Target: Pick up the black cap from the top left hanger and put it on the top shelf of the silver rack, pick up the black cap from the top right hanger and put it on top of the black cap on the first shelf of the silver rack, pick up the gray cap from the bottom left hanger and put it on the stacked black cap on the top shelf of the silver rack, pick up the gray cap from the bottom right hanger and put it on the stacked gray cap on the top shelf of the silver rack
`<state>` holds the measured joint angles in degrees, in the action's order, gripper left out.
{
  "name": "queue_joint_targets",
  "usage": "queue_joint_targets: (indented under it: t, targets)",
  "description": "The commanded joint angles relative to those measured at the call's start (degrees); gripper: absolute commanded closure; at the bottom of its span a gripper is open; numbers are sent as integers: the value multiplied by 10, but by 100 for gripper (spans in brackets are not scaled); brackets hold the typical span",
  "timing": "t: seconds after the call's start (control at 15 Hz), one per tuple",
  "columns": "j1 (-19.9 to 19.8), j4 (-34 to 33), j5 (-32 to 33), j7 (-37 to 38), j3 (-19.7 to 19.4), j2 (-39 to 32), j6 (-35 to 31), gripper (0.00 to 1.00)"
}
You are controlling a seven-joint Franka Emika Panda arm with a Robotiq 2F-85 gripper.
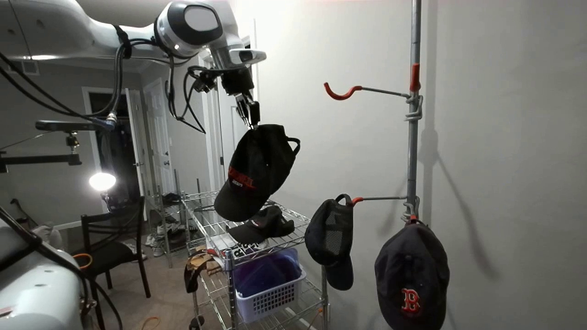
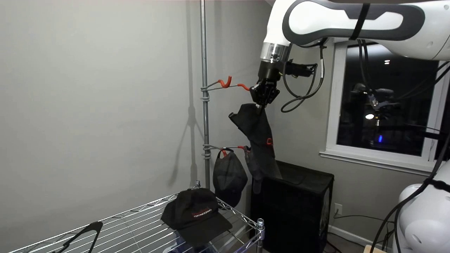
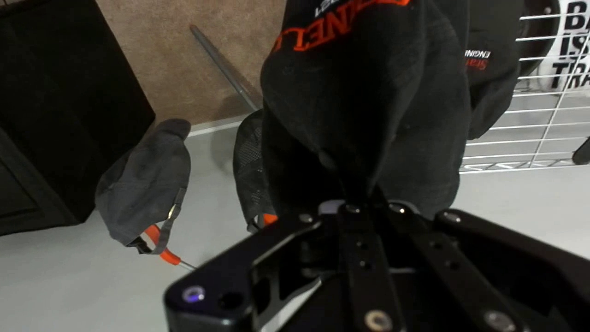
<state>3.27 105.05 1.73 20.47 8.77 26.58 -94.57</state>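
The held cap (image 1: pixel 257 172) is black, with an arc of red capitals across its front, of which NEL can be made out, and small blurred white characters beneath. The shelf cap (image 2: pixel 197 216), also black, reads ENGINEERING in white below a red word that is hard to read. At the upper right of the wrist view a white item (image 3: pixel 571 48) shows black letters through the wires of the top shelf (image 3: pixel 543 133): IS and, under it, TRA, cut off by the frame. The B cap (image 1: pixel 411 275), lower right in an exterior view, bears a red B edged in white.

The arm (image 1: pixel 190 30) comes in from the upper left of an exterior view, runs level along the top and bends down at the wrist. The tool (image 1: pixel 252 127) points down, its jaws closed on a pinch of cloth at the held cap's upper end.

The held cap hangs in the air, just left of centre in an exterior view, brim (image 1: pixel 240 204) lowest and toward the lower left, strap loop (image 1: pixel 297 145) at the upper right; its long axis slants steeply. The shelf cap sits crown up on the top shelf of the rack (image 2: pixel 260 230), brim toward the lower right in an exterior view.
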Motion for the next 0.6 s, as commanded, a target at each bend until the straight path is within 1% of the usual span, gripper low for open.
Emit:
queue_joint_targets:
  t: [0.0,0.27,0.53]
  targets:
    - [13,4,-11,3,30,-9,11,99]
    - [30,0,2,37,86,-42,-2,99]
    - [51,-7,15,86,142,-97,-28,99]
